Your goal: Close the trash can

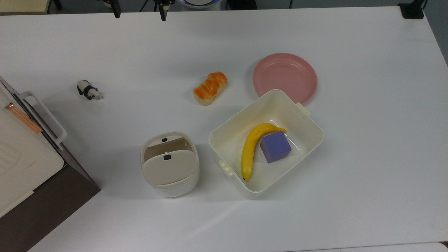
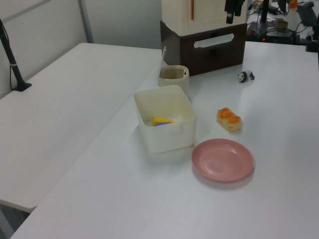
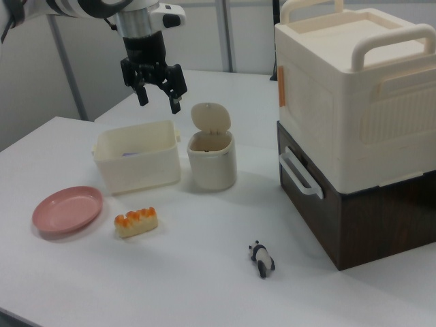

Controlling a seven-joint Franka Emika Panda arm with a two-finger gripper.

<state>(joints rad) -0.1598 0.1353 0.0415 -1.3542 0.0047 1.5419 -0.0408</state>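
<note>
task not started: bin (image 3: pixel 212 160) lid (image 3: pixel 210 117) stands upright, open. bin sits just right of the tub (image 3: pixel 136 163) in the right view. gripper (image 3: pixel 157 87) hangs high above the robot's side of the table, jaws released, empty. lid push-down remains.
</note>
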